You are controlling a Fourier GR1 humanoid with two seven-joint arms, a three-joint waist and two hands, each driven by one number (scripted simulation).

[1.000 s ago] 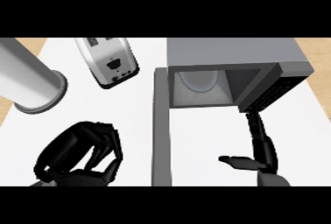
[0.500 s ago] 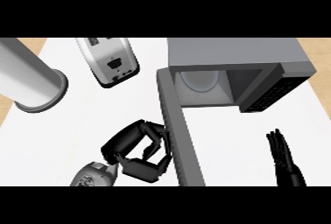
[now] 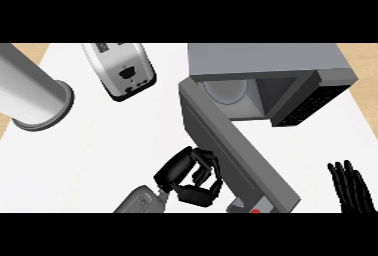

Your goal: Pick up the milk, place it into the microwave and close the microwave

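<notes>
No readable writing shows on microwave (image 3: 295, 62) or toaster (image 3: 122, 70).

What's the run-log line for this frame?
left hand: curled, against microwave door, holds nothing visible | right hand: open, resting lower right | microwave: door part open | milk: not visible

The grey microwave (image 3: 266, 62) sits at the counter's far right, cavity open and pale round turntable (image 3: 224, 91) showing inside. Its door (image 3: 232, 145) swings half-open, slanting towards the near edge (no milk carton can be made out).
</notes>
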